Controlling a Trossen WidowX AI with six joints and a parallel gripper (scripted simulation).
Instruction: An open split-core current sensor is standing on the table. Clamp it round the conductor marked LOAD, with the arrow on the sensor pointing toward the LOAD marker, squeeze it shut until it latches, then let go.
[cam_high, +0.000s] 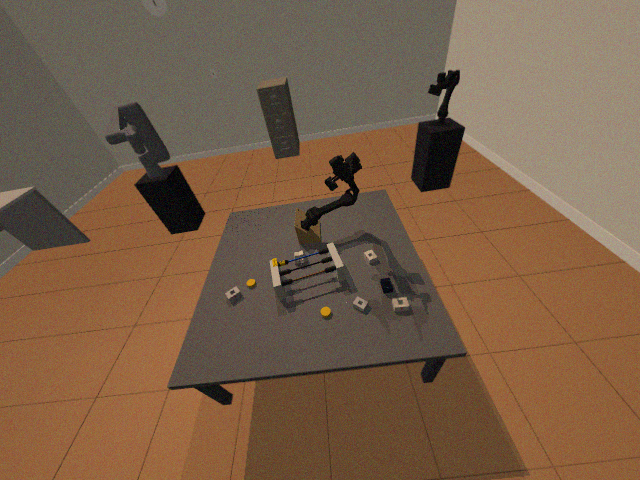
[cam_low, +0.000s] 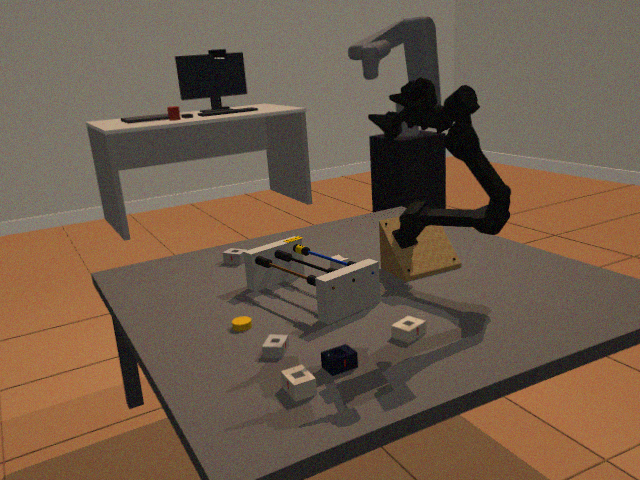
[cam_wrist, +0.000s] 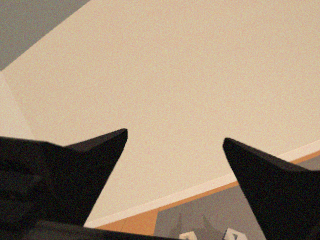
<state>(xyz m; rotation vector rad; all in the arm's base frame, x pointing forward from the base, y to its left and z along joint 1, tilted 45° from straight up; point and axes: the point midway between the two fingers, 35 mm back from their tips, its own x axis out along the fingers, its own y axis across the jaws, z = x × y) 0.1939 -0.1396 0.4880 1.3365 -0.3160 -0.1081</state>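
Note:
My gripper (cam_low: 381, 107) (cam_wrist: 175, 137) is open and empty, raised high above the table and far from the rack. A white rack (cam_high: 335, 255) (cam_low: 346, 294) carries three conductors. The blue conductor (cam_high: 305, 256) (cam_low: 325, 257) has a yellow marker (cam_high: 275, 262) (cam_low: 293, 240) at one end; its lettering is unreadable. No sensor shows round any conductor. A dark navy block (cam_high: 386, 285) (cam_low: 339, 360) with a red mark stands on the table. Several white blocks with square holes, such as one white block (cam_high: 400, 308) (cam_low: 299, 388), stand around. Which one is the open sensor I cannot tell.
A wooden wedge (cam_high: 309, 236) (cam_low: 431, 258) stands at my arm's base, behind the rack. Yellow discs lie on the table, one yellow disc (cam_high: 325, 311) (cam_low: 241, 323) in front of the rack and another yellow disc (cam_high: 251, 283) to its left.

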